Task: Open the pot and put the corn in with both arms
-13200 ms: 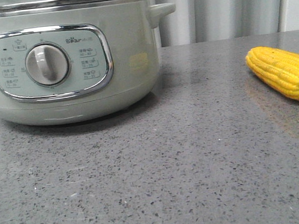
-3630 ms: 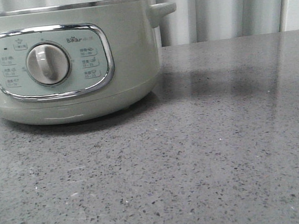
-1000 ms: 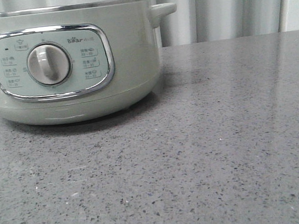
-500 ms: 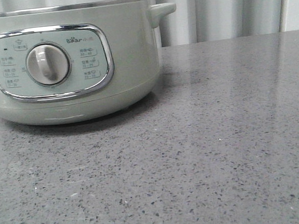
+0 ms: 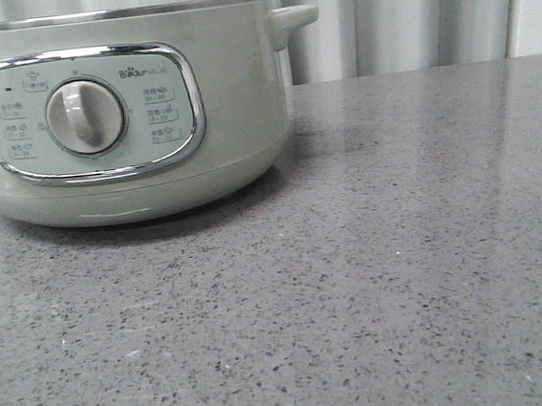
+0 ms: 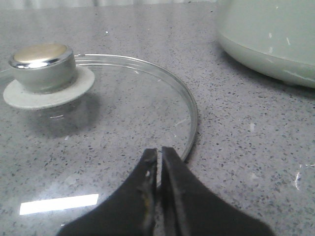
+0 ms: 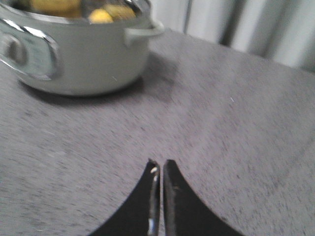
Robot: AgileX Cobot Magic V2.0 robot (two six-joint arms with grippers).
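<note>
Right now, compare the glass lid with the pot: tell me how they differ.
The glass lid lies flat on the table, off the pot; the pot stands upright and uncovered. The lid is clear, so the speckled table shows through; the pot is opaque pale grey-green. The lid bears a metal-capped knob; the pot bears a dial and a side handle. Both are round with a metal rim.

a glass lid (image 6: 98, 113) with a chrome-topped knob (image 6: 43, 66) lies flat on the speckled grey countertop (image 5: 374, 279); pale pleated curtains (image 5: 397, 13) hang behind.
</note>
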